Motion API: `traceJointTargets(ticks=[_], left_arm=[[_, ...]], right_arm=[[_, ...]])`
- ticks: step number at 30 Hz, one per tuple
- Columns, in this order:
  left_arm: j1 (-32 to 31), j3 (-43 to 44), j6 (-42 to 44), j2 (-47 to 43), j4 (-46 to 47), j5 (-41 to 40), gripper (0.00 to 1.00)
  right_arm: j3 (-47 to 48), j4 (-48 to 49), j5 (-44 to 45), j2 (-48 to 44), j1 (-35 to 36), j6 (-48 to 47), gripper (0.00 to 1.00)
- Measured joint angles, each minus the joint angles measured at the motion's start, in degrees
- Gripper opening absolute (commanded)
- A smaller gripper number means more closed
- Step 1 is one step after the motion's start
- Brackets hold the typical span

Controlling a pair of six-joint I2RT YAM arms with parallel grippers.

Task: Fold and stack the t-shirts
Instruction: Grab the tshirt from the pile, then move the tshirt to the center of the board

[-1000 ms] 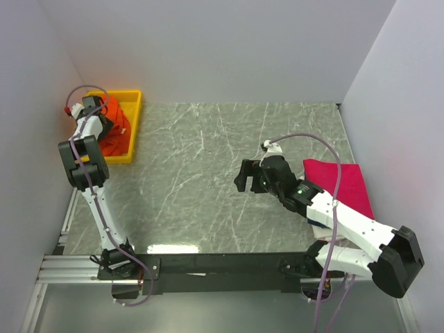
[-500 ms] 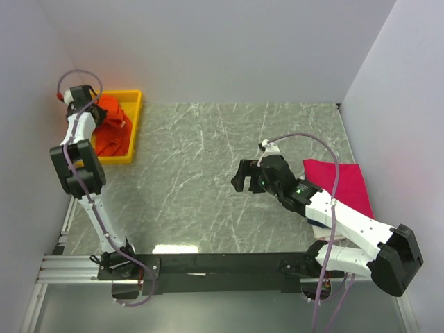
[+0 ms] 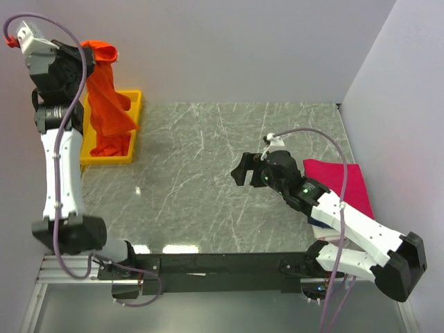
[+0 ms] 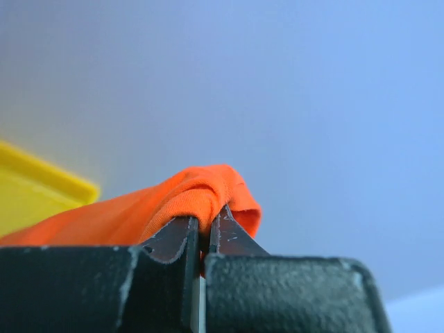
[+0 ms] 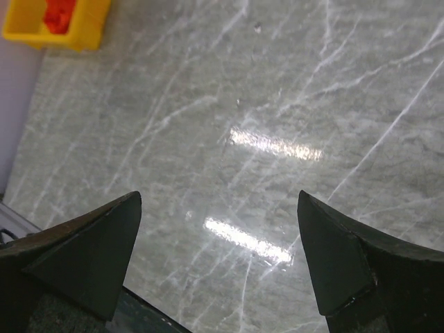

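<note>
My left gripper (image 3: 87, 50) is raised high at the far left, shut on a fold of the bright orange t-shirt (image 3: 107, 104). The cloth hangs down from it, with its lower end still in the yellow tray (image 3: 137, 114). In the left wrist view the orange t-shirt (image 4: 187, 198) bulges over the closed left gripper (image 4: 206, 218). A folded magenta t-shirt (image 3: 345, 182) lies at the right edge of the table, partly under my right arm. My right gripper (image 3: 244, 173) hovers open over bare marble left of it; the right wrist view shows the right gripper (image 5: 218, 198) holding nothing.
The yellow tray (image 5: 90, 21) stands at the table's far left corner against the side wall, with orange cloth (image 5: 59, 14) in it. White walls close in the back and both sides. A dark edge of cloth (image 3: 318, 222) shows under the right arm.
My left gripper shut on the orange t-shirt in the tray, and the arm rose steeply, drawing the shirt up out of it. The right gripper barely shifted.
</note>
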Motion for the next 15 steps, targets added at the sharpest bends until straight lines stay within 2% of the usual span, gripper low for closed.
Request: traceJointTargets(ticks=[7,11,15], left_arm=[[-13.46,-3.17,0.37,-13.97,-0.04,0.92,0.03],[-21.2,-5.75,0.48,-18.1,0.35,0.59,0.02],[-29.73,-14.29,-0.2,-19.21,3.5,-1.05,0.05]], right_arm=[[0.96,-1.03,0.68,-6.34,0.0,-0.17,0.99],[0.96,-1.86,0.68,-9.84,0.0,-0.09,0.99],[0.94,-2.49,0.92,-12.81,0.0,0.42,0.99]])
